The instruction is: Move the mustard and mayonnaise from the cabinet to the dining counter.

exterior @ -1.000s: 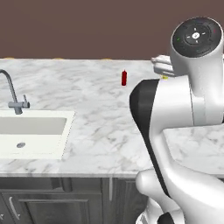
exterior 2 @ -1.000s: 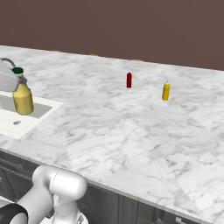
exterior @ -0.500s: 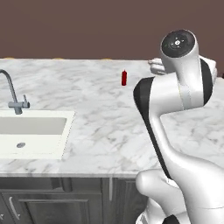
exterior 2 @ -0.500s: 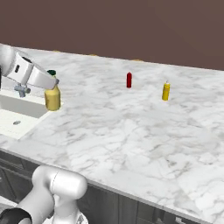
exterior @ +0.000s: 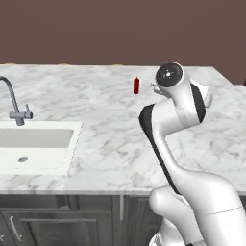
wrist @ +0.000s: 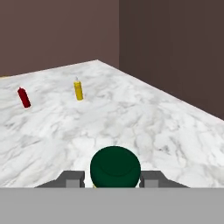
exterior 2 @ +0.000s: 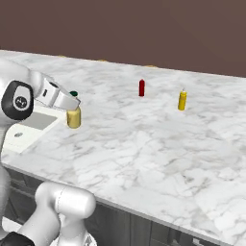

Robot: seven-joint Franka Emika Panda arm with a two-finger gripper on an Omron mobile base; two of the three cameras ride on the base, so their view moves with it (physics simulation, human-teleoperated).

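My gripper (exterior 2: 73,102) is shut on the neck of the mustard (exterior 2: 73,117), a small yellow-tan bottle with a dark green cap. It holds the bottle upright over the dining counter (exterior 2: 144,144), just right of the sink (exterior 2: 29,127). Whether the bottle's base touches the marble I cannot tell. In the hand view the green cap (wrist: 115,167) sits between the two fingertips (wrist: 72,178), with the gripper (wrist: 115,178) closed around it. The mayonnaise and the cabinet are out of view.
A red bottle (exterior 2: 141,88) and an all-yellow squeeze bottle (exterior 2: 182,100) stand towards the back of the counter. The inset sink (exterior: 36,141) with its curved steel tap (exterior: 14,103) lies at the left. Dark base cupboards (exterior: 62,221) run below the front edge.
The gripper has carried the mustard to the right, from above the sink to the marble beside it, and slightly lower. The arm has swung over with it.
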